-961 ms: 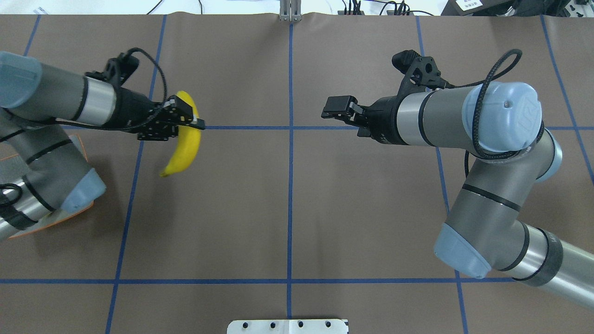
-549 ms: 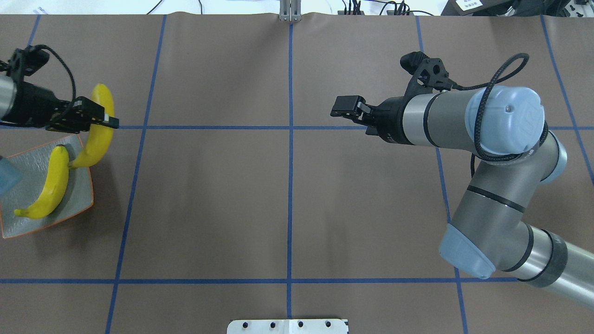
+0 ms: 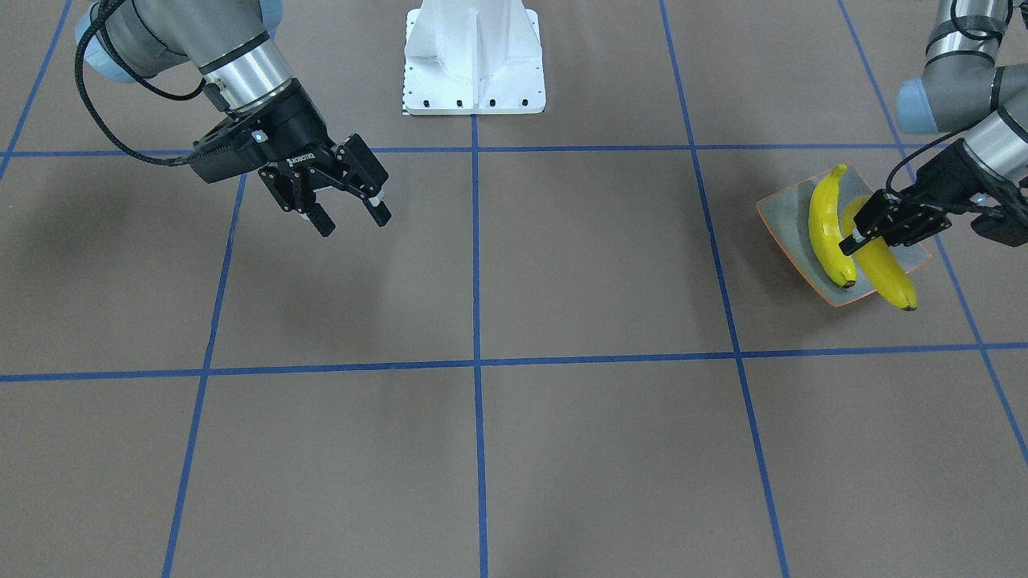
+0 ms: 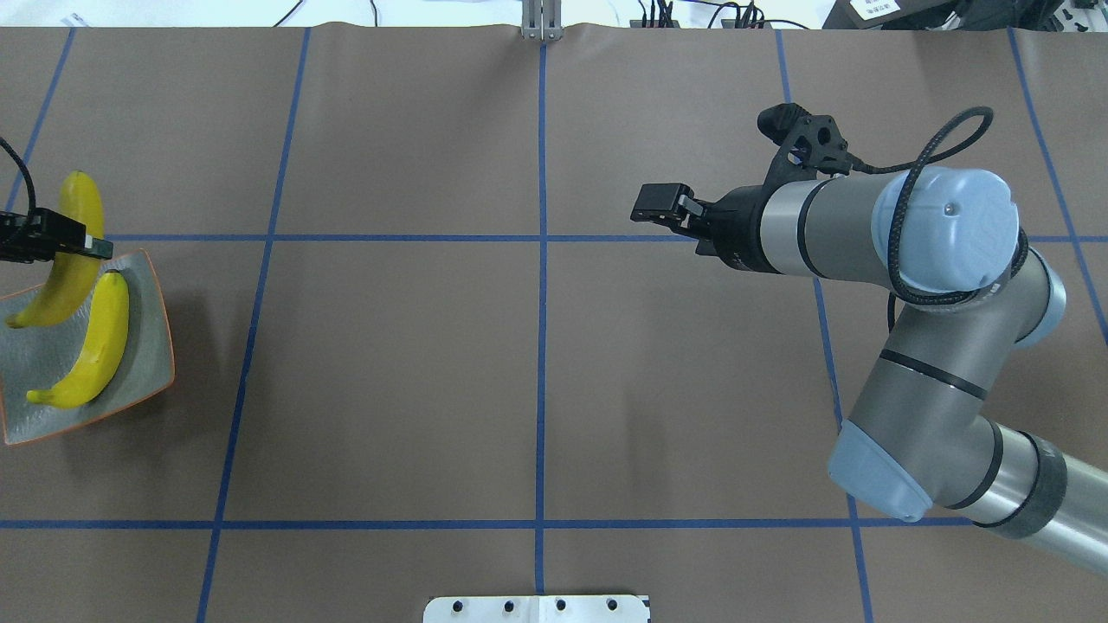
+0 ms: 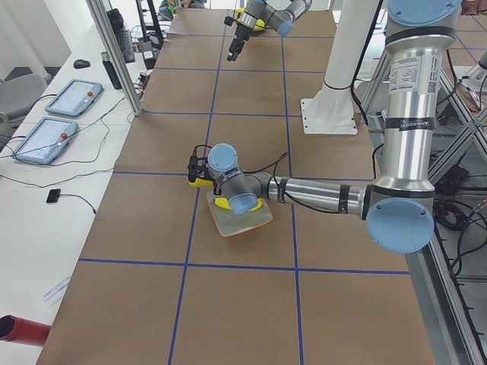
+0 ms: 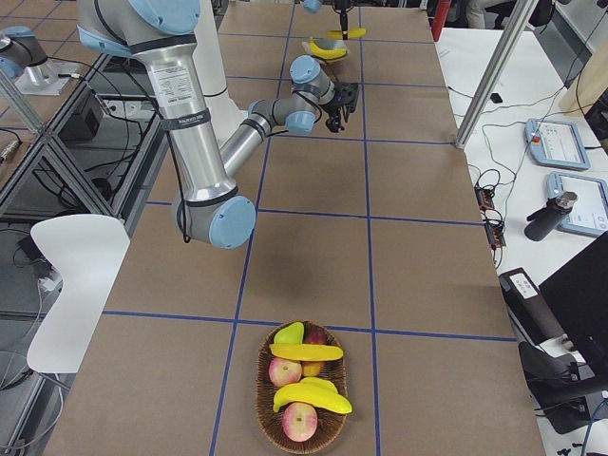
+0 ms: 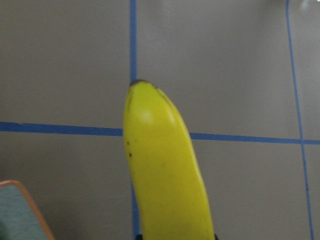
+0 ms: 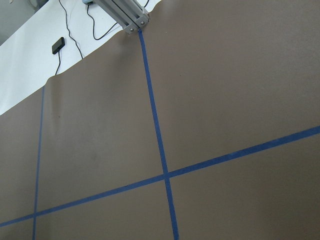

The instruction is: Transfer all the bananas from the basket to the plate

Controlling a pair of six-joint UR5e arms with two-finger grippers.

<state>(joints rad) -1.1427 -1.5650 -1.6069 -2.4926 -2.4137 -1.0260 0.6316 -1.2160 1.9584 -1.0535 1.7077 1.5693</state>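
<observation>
My left gripper (image 4: 82, 243) is shut on a yellow banana (image 4: 61, 285), gripped around its middle. It hangs partly over the far edge of the grey-green plate (image 4: 143, 363) at the table's left end. A second banana (image 4: 91, 342) lies on that plate. In the front-facing view the held banana (image 3: 887, 277) hangs beside the resting one (image 3: 827, 233), its tip past the plate's (image 3: 787, 213) rim. The left wrist view shows the held banana (image 7: 165, 170) and a plate corner (image 7: 20, 210). My right gripper (image 3: 345, 213) is open and holds nothing. The basket (image 6: 261, 399) holds two bananas (image 6: 306, 351).
The wicker basket stands at the table's right end and shows fully only in the exterior right view, with apples (image 6: 299, 418) and a green pear (image 6: 288, 333) among the bananas. The robot's white base (image 3: 474, 56) stands at the table's near middle edge.
My left gripper has carried the banana leftward from the middle-left of the table to over the plate's far edge. The right gripper has drawn back slightly to the right, still open.
</observation>
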